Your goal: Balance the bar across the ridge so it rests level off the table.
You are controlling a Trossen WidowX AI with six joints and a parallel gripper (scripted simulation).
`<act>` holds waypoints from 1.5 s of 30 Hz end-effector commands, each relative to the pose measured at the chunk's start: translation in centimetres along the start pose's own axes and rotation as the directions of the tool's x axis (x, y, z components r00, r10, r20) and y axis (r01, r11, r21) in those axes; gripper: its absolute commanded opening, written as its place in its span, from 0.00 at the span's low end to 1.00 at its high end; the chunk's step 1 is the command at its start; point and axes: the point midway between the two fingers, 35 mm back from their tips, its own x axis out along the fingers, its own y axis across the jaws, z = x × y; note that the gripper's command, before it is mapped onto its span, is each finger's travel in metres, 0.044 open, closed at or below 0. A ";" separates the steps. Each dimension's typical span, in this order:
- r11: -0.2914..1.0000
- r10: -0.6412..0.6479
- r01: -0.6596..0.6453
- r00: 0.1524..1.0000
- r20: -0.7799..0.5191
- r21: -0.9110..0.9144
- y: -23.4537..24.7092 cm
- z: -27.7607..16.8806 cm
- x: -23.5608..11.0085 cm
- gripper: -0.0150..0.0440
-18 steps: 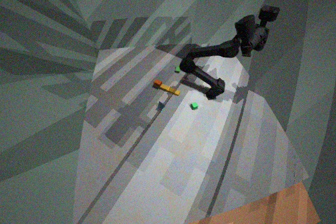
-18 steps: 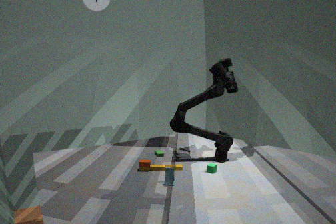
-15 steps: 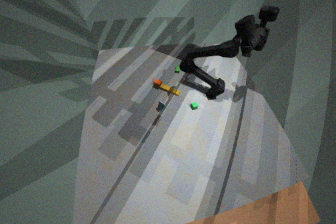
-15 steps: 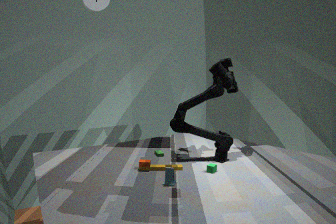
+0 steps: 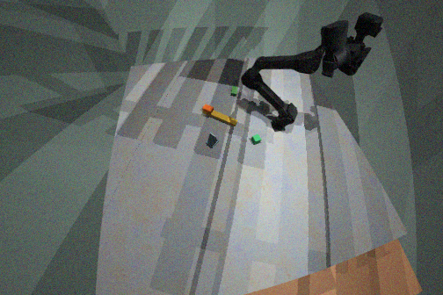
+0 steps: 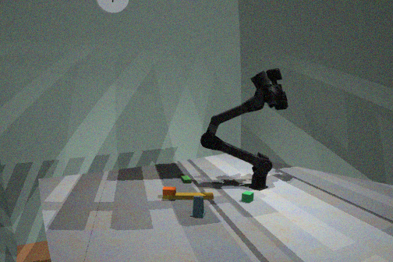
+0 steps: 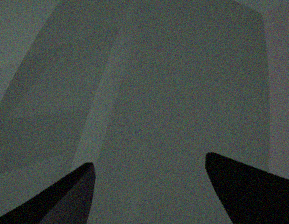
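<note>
A yellow bar point(image 5: 221, 117) point(image 6: 190, 196) with an orange block point(image 5: 207, 108) point(image 6: 169, 190) on one end lies flat on the table. The ridge, a small dark teal wedge point(image 5: 212, 140) point(image 6: 198, 207), stands just in front of the bar, apart from it. My gripper point(image 5: 366, 31) point(image 6: 269, 75) point(image 7: 151, 165) is raised high above the arm's base, far from bar and ridge, pointing away from the table. Its fingers are apart with nothing between them; the wrist view shows only the wall.
A green cube point(image 5: 256, 139) point(image 6: 247, 196) lies right of the ridge near the arm's base point(image 5: 281, 120) point(image 6: 259, 177). A second, flatter green block point(image 5: 234, 90) point(image 6: 186, 178) lies behind the bar. The table point(image 5: 272, 211) point(image 6: 116, 234) is patterned in grey patches.
</note>
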 end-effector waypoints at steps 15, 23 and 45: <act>0.989 0.123 -0.147 0.917 -0.379 -0.034 2.0 -9.2 -1.0 0.79; 0.976 0.172 -0.216 0.832 -0.528 -0.024 2.8 -13.0 -2.8 0.79; 0.917 0.286 -0.387 0.480 -0.829 0.093 4.4 -21.3 -11.2 0.79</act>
